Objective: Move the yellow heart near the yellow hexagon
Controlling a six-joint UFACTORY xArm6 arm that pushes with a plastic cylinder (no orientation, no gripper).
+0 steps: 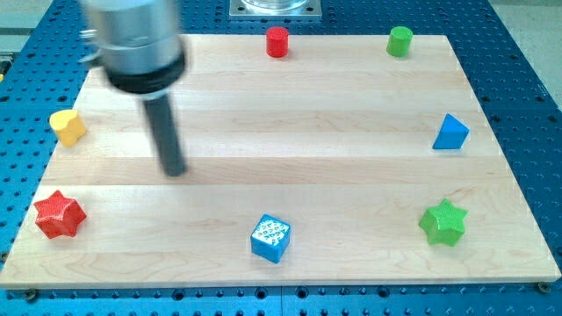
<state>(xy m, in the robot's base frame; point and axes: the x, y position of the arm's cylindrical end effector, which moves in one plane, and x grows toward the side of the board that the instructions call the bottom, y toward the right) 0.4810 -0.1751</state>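
A yellow heart block [67,126] lies near the board's left edge, in the upper left. No yellow hexagon shows anywhere in the view. My tip [176,170] rests on the board to the right of the yellow heart and a little lower, well apart from it. The rod rises from the tip to a blurred silver and black arm end [139,42] at the view's top left.
A red star [59,215] lies bottom left. A blue cube [270,238] lies bottom centre, a green star [442,222] bottom right, a blue triangle [450,132] at the right edge. A red cylinder [277,41] and a green cylinder [399,40] stand at the top edge.
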